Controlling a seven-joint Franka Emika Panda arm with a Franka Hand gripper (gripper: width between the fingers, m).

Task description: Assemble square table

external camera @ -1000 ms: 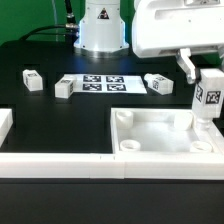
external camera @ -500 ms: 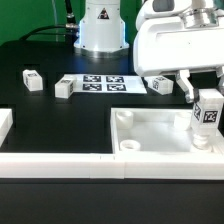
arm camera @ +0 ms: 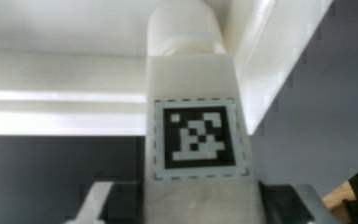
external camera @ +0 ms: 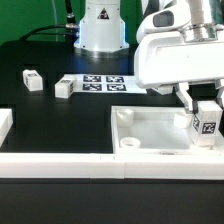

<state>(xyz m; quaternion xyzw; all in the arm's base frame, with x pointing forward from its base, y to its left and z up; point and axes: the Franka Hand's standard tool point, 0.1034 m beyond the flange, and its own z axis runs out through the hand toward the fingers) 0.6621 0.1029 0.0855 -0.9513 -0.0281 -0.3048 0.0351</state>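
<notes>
- Grip: my gripper (external camera: 204, 104) is part closed, fingers (arm camera: 105, 205) clamped on both sides of one leg (external camera: 206, 124), which stands upright.
- Position: the leg stands in the socket at the near corner of the tabletop (external camera: 150, 150), on the exterior view's right.
- Elsewhere: a spare leg (external camera: 64, 88) lies just beside the marker board (external camera: 103, 84), far left.
- Step, as I judge it: seating this leg in its corner socket.
- Next: open the fingers and let go of the leg.

pincer (external camera: 205, 107) gripping leg (external camera: 207, 127), upright in tabletop (external camera: 152, 130) corner
</notes>
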